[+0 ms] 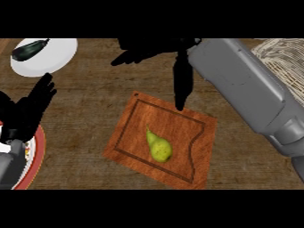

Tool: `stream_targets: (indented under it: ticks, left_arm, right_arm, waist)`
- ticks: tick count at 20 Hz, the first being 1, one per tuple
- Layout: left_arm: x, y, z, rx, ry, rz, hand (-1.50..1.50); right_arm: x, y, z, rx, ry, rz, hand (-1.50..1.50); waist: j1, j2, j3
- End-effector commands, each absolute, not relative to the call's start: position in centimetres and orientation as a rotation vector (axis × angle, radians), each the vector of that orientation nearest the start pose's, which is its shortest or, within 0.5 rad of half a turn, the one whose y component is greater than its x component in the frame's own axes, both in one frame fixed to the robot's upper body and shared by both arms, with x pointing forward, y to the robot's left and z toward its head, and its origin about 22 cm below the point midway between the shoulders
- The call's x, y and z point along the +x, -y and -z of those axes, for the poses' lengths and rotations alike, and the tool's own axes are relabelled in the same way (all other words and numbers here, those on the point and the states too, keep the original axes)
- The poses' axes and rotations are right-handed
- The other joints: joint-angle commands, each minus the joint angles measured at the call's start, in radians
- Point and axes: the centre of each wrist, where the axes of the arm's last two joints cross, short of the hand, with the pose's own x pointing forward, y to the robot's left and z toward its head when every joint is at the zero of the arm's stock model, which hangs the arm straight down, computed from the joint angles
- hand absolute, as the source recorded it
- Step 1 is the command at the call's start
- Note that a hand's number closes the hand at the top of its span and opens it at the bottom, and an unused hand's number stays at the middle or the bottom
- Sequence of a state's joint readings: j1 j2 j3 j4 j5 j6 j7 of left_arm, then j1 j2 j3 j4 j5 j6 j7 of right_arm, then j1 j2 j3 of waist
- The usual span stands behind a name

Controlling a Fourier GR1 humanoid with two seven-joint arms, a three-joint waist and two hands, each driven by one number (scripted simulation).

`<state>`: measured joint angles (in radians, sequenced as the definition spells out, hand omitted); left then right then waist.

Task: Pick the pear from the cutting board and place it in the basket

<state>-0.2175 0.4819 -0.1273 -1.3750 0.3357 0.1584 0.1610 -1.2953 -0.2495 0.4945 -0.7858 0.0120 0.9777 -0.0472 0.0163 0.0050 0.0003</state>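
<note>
Pear (158,147) lies on the cutting board (131,138) — right hand (155,50) spread open above; basket (297,62) far right, left hand (24,109) open.

- The green pear (158,147) is seen lying alone inside the groove of the brown wooden cutting board (200,129), with bare board all around it.
- The space above the board's far edge is taken up by the black right hand (155,51), fingers spread, and its grey forearm (246,84).
- The woven wicker basket (299,62) at the right is partly covered by that forearm.
- Bare dark counter (92,111) lies left of the board.
- Further left, the open left hand (24,109) stands over a red-rimmed plate (38,147); a white plate (49,60) carries what is probably an aubergine (28,50).
</note>
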Motion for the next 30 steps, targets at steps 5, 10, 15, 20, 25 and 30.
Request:
stream_targets:
  ticks: [5, 10, 15, 20, 25, 30]
  left_arm:
    - [28.3, -31.7, -2.7, 0.184, 1.379, 0.101, 0.00]
    - [29.6, -30.5, -2.5, 0.184, 1.373, 0.082, 0.00]
    - [28.4, -31.9, -3.7, 0.190, 1.391, 0.078, 0.00]
    - [29.5, -31.2, -4.4, 0.189, 1.378, 0.089, 0.00]
    - [29.0, -30.3, -4.4, 0.184, 1.396, 0.093, 0.00]
    - [29.0, -31.1, -2.9, 0.180, 1.391, 0.081, 0.00]
  right_arm:
    - [42.0, 6.0, -16.1, 0.442, 1.280, -1.790, -1.50]
    - [39.7, 4.0, -11.0, 0.555, 1.285, -1.693, -1.50]
    - [38.1, 4.3, -8.2, 0.467, 1.232, -1.774, -1.50]
    - [38.2, 3.7, -6.1, 0.462, 1.148, -1.864, -1.50]
    - [37.9, 2.4, -6.1, 0.439, 1.135, -1.889, -1.50]
    - [39.8, 7.3, -5.3, 0.447, 1.158, -1.877, -1.50]
  waist:
    - [0.006, 0.001, 0.000]
    - [-0.010, -0.003, 0.000]
    - [-0.008, -0.005, 0.000]
    - [-0.004, -0.004, 0.000]
    - [0.001, -0.003, 0.000]
    - [-0.006, -0.002, 0.000]
